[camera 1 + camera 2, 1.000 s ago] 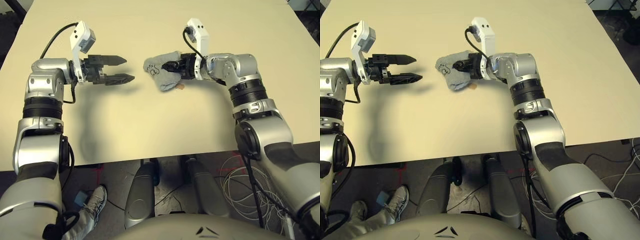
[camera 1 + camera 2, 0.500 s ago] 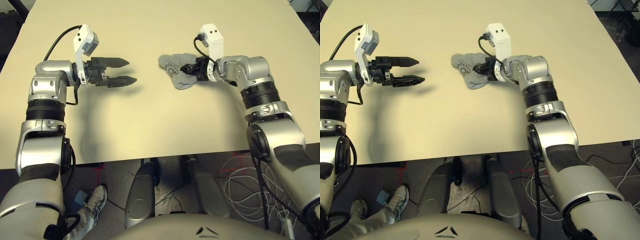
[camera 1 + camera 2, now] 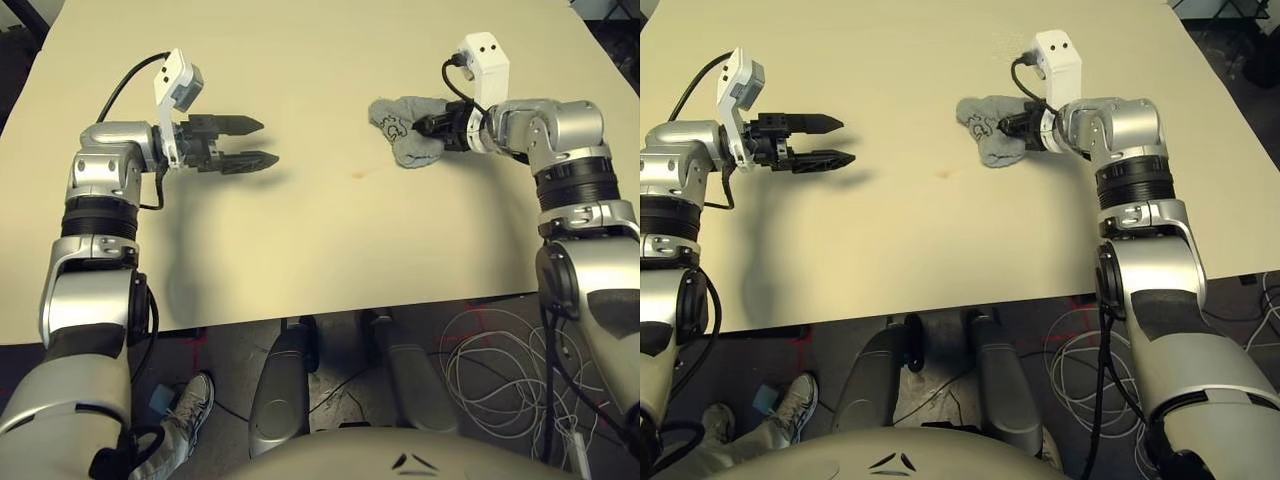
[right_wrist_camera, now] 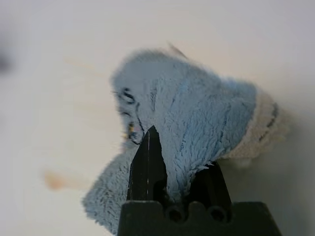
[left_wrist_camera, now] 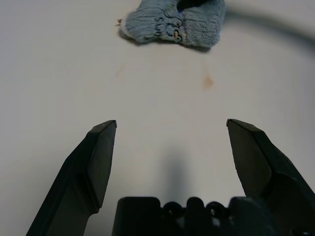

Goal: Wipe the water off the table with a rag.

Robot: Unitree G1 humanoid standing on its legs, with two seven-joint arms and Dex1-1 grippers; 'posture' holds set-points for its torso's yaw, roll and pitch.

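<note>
the rag (image 3: 405,140) lies bunched on the table (image 3: 300,250) in the upper right of the left eye view, its small dark printed figure facing toward the middle of the frame. the right gripper (image 3: 428,130) is clamped on it, the black fingers together with a fold of the fluffy cloth pinched between them, as the right wrist view shows with the cloth rising around one finger (image 4: 146,167). the water (image 3: 358,176) shows as a faint small brownish mark on the beige surface, below and left of the rag and apart from it; in the left wrist view it appears as a small spot (image 5: 208,82) with possibly a fainter one nearby, though that is hard to make out. the left gripper (image 3: 262,141) hovers over the table at the left of the frame, well apart from the rag, pointing toward it, with its two black fingers spread apart and nothing between them.
</note>
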